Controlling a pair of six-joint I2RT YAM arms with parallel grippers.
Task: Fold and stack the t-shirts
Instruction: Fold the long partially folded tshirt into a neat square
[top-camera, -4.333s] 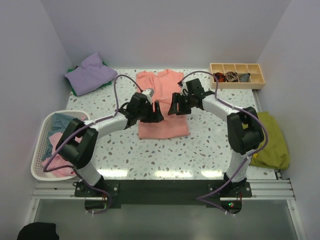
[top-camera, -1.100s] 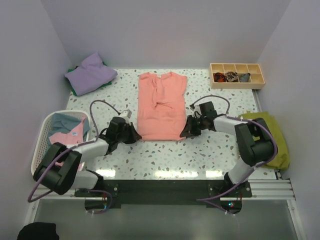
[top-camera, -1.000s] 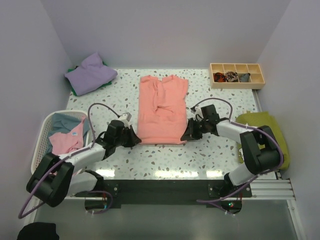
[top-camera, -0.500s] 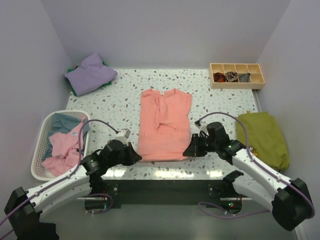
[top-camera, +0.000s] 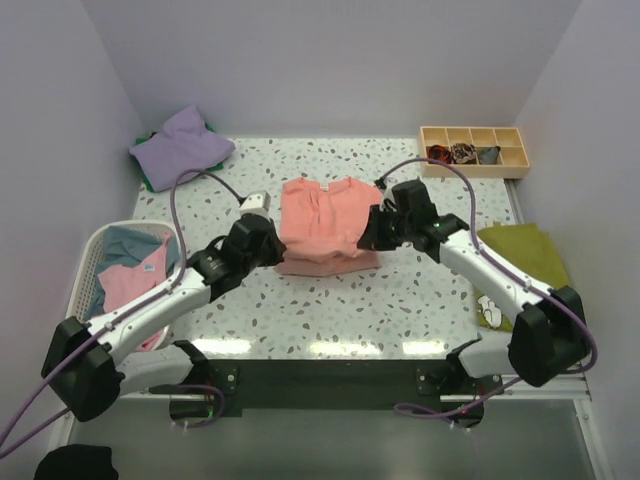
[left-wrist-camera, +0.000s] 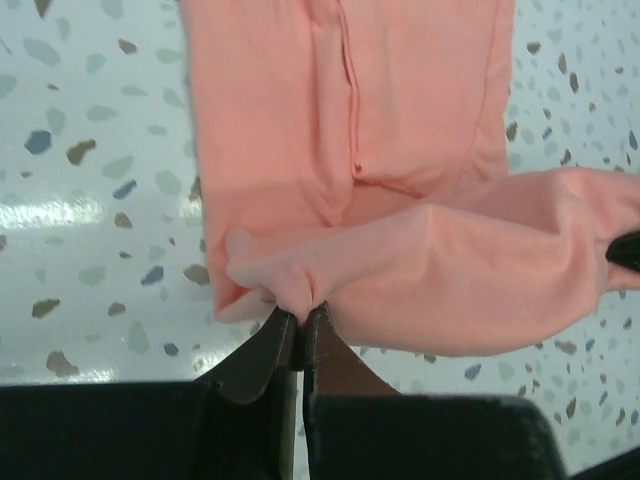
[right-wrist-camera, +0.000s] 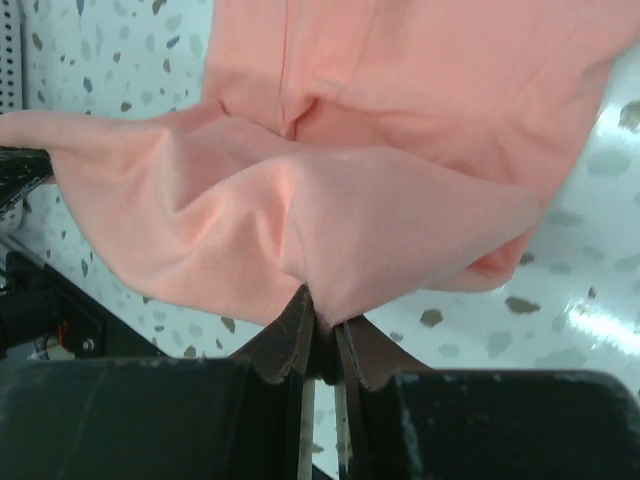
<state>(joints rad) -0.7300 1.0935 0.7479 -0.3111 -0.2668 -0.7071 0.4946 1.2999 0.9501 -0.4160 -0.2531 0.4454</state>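
The salmon shirt (top-camera: 325, 212) lies on the speckled table (top-camera: 420, 290), with its near hem lifted and doubled back over the rest. The left gripper (left-wrist-camera: 300, 322) is clamped on the hem's left corner and the right gripper (right-wrist-camera: 322, 322) on its right corner, the cloth sagging between them. A lavender shirt (top-camera: 180, 148) sits well beyond the left gripper, and a basket (top-camera: 128, 226) of shirts sits outside it. A green shirt (top-camera: 540, 262) lies outside the right gripper.

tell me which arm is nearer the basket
Left. The left arm runs along the basket's right edge; the right arm is on the far side of the shirt, well to the basket's right.
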